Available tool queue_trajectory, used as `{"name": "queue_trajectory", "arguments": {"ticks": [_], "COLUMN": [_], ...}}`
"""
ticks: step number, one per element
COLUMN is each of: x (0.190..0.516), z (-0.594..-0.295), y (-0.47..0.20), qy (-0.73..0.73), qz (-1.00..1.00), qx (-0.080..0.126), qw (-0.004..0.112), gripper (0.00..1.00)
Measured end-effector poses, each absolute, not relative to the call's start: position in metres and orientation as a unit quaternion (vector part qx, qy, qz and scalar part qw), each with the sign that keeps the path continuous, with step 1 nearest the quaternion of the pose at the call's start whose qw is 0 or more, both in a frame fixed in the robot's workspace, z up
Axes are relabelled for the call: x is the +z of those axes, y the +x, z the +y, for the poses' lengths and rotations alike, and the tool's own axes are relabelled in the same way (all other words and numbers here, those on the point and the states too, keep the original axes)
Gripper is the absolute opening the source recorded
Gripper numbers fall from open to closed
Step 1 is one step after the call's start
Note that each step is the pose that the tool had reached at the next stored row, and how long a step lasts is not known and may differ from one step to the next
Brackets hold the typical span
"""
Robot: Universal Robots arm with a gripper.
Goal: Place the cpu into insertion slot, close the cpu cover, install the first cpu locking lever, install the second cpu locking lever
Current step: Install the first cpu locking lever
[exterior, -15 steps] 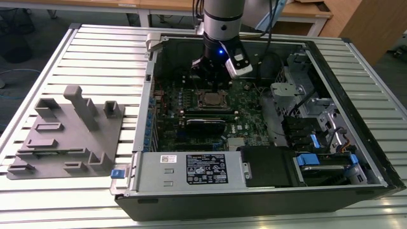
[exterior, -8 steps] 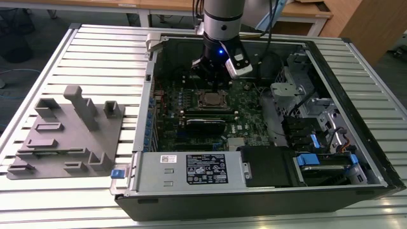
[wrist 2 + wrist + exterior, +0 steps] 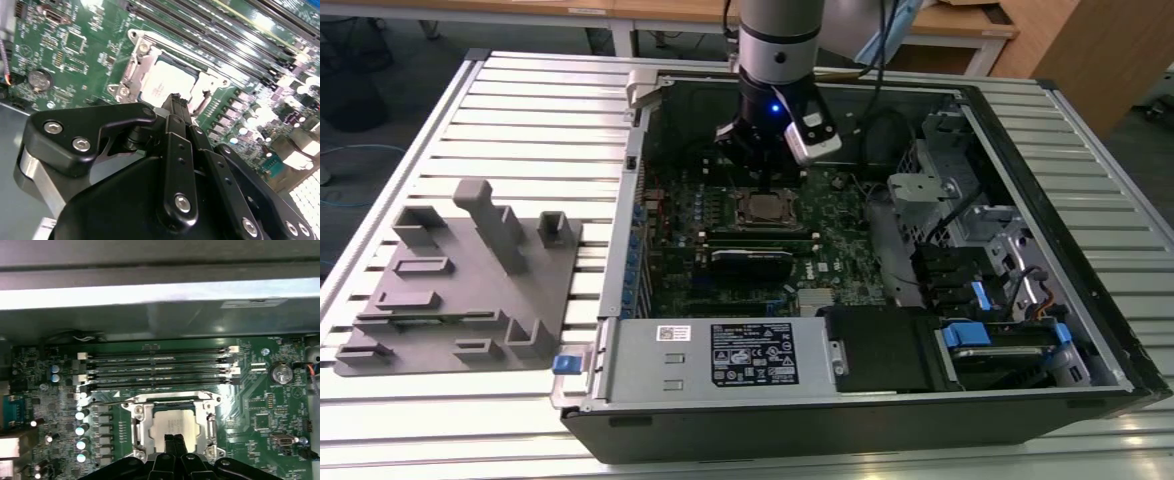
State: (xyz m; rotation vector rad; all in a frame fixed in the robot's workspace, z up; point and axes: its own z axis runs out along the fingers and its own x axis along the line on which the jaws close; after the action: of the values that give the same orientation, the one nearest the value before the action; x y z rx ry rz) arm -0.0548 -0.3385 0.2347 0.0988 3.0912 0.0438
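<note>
Inside the open computer case, the cpu [image 3: 172, 424] lies flat in the insertion slot [image 3: 766, 210], its silver-grey face up. The silvery cpu cover [image 3: 140, 426] lies down around it, and the cpu [image 3: 167, 84] shows through the cover's window. My black gripper [image 3: 173, 441] hangs just above the edge of the cpu, fingertips together and holding nothing. In the second wrist view the gripper [image 3: 175, 101] points at the cover's [image 3: 141, 79] rim. The exterior view shows the gripper [image 3: 767, 187] straight over the slot. A thin metal lever rod [image 3: 107, 401] runs along one side of the socket.
Long black memory slots [image 3: 160, 367] lie just beyond the socket. A coin battery [image 3: 281, 373] sits on the green board. The case walls [image 3: 624, 230] enclose the board, with a power supply box [image 3: 720, 355] at the front. A grey fixture tray [image 3: 467, 285] rests on the slatted table at the exterior view's left.
</note>
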Motion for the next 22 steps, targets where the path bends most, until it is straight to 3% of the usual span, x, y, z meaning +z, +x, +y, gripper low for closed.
{"name": "queue_trajectory", "arguments": {"ticks": [22], "x": [0.242], "z": [-0.339], "y": [-0.078], "qy": [0.032], "qz": [0.999], "qx": [0.014], "qw": [0.024], "gripper": [0.10]}}
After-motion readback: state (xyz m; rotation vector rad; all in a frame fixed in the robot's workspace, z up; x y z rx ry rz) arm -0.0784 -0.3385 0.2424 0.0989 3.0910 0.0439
